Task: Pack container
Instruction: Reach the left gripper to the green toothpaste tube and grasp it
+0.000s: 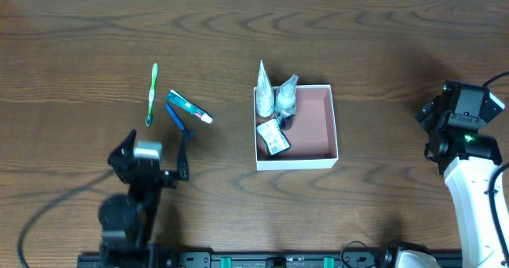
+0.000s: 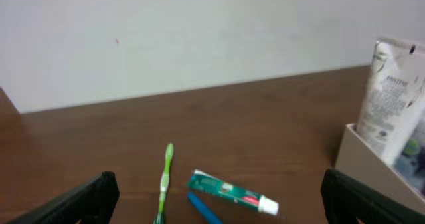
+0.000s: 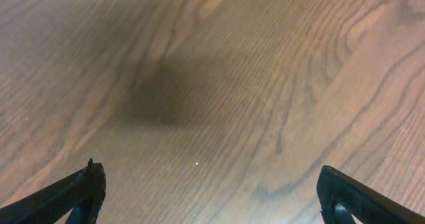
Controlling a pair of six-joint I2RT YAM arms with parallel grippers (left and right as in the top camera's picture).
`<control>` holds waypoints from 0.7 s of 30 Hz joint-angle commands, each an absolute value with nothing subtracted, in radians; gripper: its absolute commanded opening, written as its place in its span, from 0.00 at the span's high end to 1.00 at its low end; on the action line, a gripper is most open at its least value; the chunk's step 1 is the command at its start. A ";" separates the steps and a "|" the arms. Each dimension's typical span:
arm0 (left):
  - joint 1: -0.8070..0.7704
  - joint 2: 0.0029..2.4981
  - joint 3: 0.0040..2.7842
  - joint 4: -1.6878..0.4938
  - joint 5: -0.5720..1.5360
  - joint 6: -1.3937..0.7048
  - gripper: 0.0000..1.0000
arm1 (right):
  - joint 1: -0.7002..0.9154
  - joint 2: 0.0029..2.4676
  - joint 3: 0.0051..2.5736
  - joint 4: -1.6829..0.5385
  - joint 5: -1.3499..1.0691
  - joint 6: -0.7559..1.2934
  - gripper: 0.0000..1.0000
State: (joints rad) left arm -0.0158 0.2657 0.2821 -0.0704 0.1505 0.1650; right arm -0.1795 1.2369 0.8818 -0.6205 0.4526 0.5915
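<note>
The container (image 1: 312, 123), a shallow white-walled box with a pink inside, sits mid-table. In its left part two pale tubes (image 1: 264, 93) lean against the wall and a white and green packet (image 1: 274, 137) lies flat. A green toothbrush (image 1: 151, 95), a green toothpaste tube (image 1: 189, 106) and a blue stick-like item (image 1: 179, 121) lie on the table to its left. My left gripper (image 1: 156, 143) is open just in front of these three, touching none. My right gripper (image 1: 433, 129) hangs open over bare wood, right of the container.
In the left wrist view the toothbrush (image 2: 164, 181), toothpaste (image 2: 229, 192) and blue item (image 2: 202, 209) lie between my spread fingers (image 2: 99, 191), with the container wall (image 2: 362, 161) and a white tube (image 2: 392, 104) at right. The right gripper (image 3: 212, 187) sees only wood.
</note>
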 commanded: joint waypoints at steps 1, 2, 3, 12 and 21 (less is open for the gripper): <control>-0.012 0.513 0.476 -0.129 0.173 0.180 0.02 | -0.185 1.240 0.888 -0.621 0.463 0.590 0.01; -0.012 0.597 0.540 -0.160 0.173 0.173 0.02 | -0.185 1.240 0.888 -0.621 0.463 0.590 0.01; -0.012 0.693 0.617 -0.200 0.173 0.165 0.02 | -0.185 1.240 0.888 -0.621 0.463 0.590 0.01; -0.012 1.251 1.064 -0.499 0.329 0.140 0.02 | -0.185 1.240 0.888 -0.621 0.463 0.590 0.01; -0.012 1.470 1.064 -0.445 0.447 0.064 0.02 | -0.185 1.240 0.888 -0.621 0.463 0.590 0.01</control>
